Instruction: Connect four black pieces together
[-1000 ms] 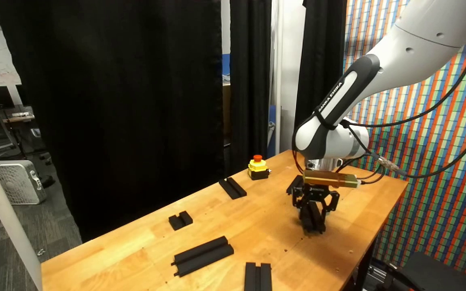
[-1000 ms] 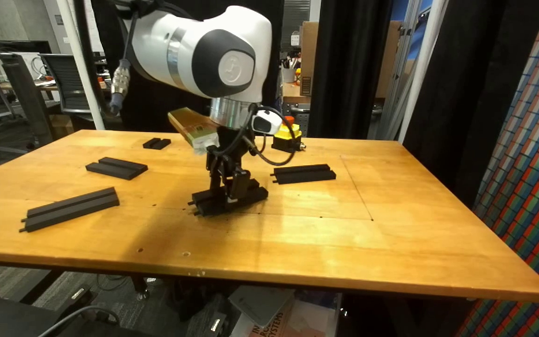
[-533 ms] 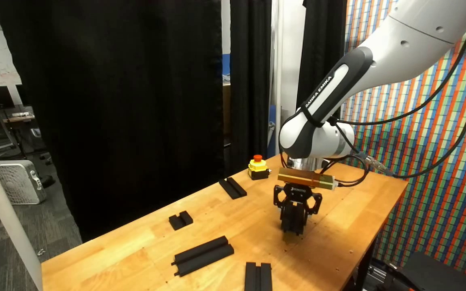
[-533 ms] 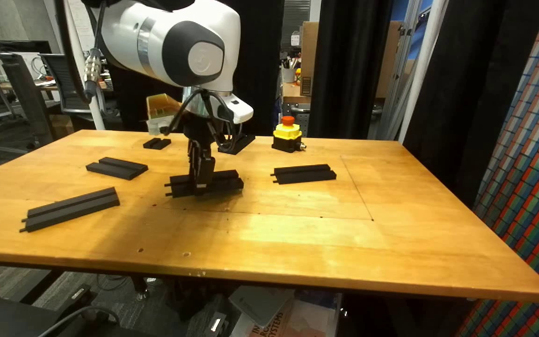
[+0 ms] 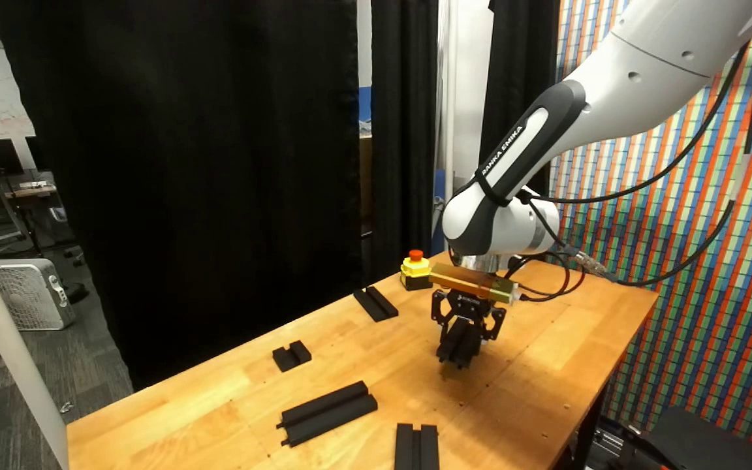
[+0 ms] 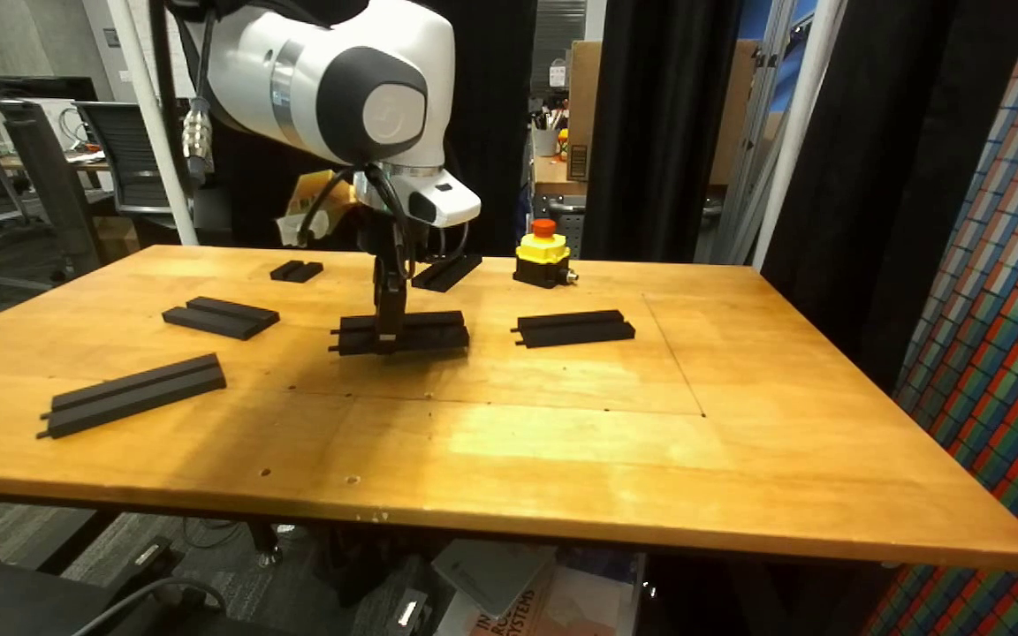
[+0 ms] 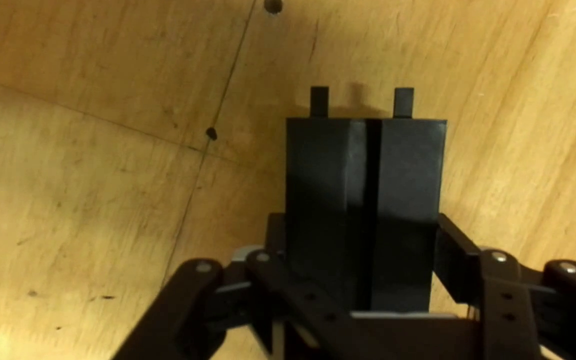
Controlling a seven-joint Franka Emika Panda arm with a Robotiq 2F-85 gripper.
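Held bar point(image 6: 434, 336): shifted left and up the frame since a second ago in both exterior views; now just left of centre here, seemingly a little clear of the worktop point(image 6: 562, 459).
Pincer point(image 7: 363, 235): clamped across the bar's long sides.
Loose bars: right bar point(image 6: 573, 329), left bar point(image 6: 222, 317) and lower-left bar point(image 6: 138, 397), all apart.
Pins point(image 7: 403, 102): at the held end nearest the top of the wrist view; the opposite end is hidden.
Likely mate: right bar, its pins facing left. A slight twist or wrong height could make them butt instead of entering; a hard push could skate it away or turn the one in the grip.
Arm point(image 5: 617, 98): reads "RANKA EMIKA", first letter not showing.
Sheet point(image 6: 518, 609): bottom centre, "SYSTEMS" legible, the rest cut off.
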